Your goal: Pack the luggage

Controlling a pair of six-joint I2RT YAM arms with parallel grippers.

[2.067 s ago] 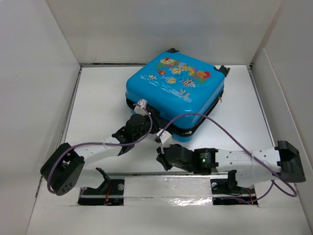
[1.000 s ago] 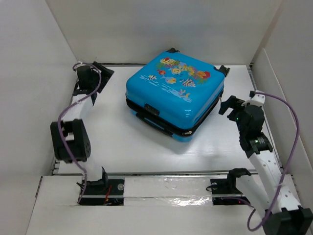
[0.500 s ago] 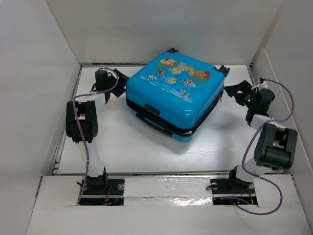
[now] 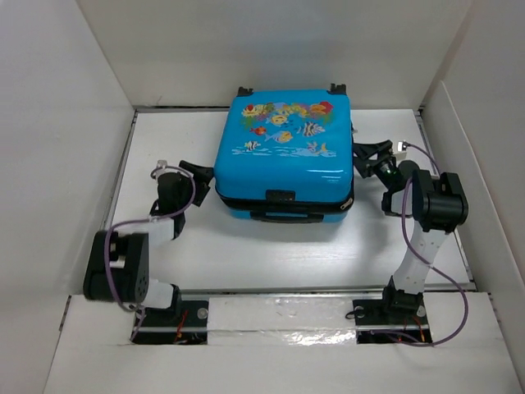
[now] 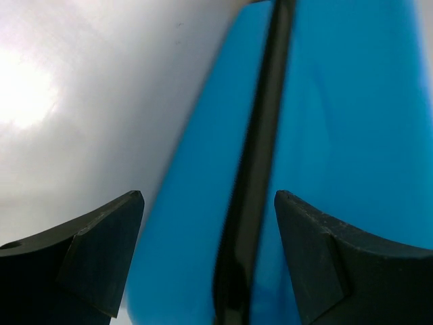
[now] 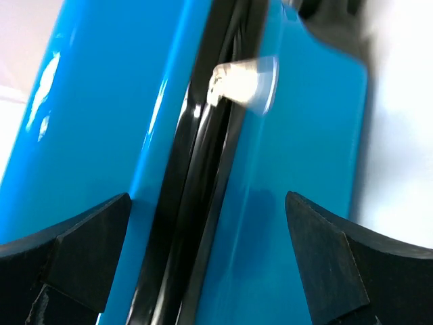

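Overhead, I see luggage fish print; wrists show only its black seam. Left gripper, right gripper flank it, both spread.

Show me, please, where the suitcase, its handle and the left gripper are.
suitcase (image 4: 283,164), top view, middle of the blue lid.
handle (image 4: 286,217), top view, black bar on the near side.
left gripper (image 5: 208,195), left wrist view, midway between its fingertips.

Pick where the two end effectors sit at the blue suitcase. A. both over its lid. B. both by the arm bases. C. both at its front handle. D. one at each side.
D: the left end effector faces the luggage at its left side, the right end effector at its right side, both open.
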